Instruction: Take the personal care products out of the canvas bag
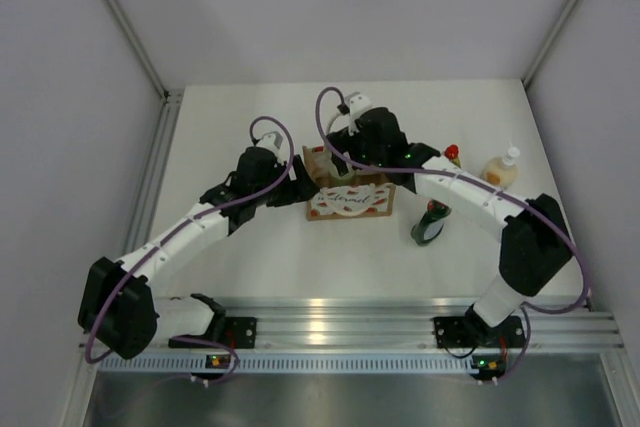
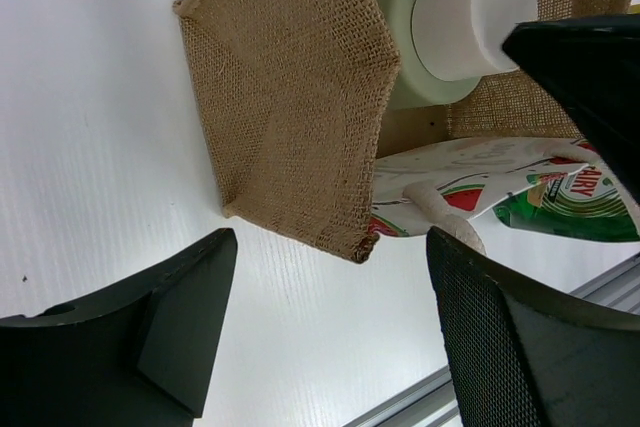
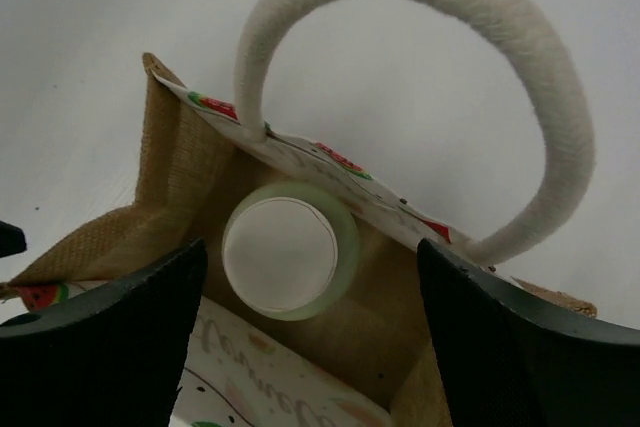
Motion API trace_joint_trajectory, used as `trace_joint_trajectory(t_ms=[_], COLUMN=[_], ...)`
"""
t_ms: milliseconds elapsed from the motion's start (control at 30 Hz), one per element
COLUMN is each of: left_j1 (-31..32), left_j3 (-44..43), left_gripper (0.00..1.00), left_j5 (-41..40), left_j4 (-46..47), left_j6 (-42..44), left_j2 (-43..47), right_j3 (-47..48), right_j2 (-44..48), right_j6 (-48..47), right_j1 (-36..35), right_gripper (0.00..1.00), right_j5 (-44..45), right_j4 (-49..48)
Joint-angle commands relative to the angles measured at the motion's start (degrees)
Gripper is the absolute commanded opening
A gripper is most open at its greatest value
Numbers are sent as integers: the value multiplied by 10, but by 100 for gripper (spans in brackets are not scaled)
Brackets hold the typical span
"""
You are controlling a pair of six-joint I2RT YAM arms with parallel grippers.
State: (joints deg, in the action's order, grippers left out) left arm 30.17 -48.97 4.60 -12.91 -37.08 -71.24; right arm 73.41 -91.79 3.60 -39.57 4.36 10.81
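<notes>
In the canvas bag [image 3: 170,177], half-hidden pale green bottle [image 3: 285,252]; left hand [image 2: 330,247], right hand [image 3: 312,247] released.

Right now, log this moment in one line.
right end effector: open above pale green bottle inside canvas bag | left end effector: open beside bag | on table: dark green bottle, yellow-green bottle, peach bottle

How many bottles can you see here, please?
4. A pale green bottle sits inside the bag; a dark green bottle, a yellow-green bottle and a peach pump bottle are on the table right of it. More could hide inside.
</notes>
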Motion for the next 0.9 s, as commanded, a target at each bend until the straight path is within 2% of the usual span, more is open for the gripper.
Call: trace_joint_trajectory(t_ms=[0,267,733,833,867], left_j1=[2,1,1,1,2], left_j3=[6,1,3,5,6], left_gripper=[81,81,81,81,81], left_j5=[-10,-7,-12,-14,-16], left_j4=[22,24,22,22,23], left_j6=[10,9,10,11,11], left_j2=[8,3,15,20,22], right_j3=[62,105,118,114,112], right_j2=[-34,-103,-177,-189,-191], right_j6=[-1,10,37,40,41], right_j1=[-16,-31,-32,-32,-33], right_gripper=[82,82,82,79,74], right_j5=[33,50,57,59,59], right_j4=[73,104,105,105,105])
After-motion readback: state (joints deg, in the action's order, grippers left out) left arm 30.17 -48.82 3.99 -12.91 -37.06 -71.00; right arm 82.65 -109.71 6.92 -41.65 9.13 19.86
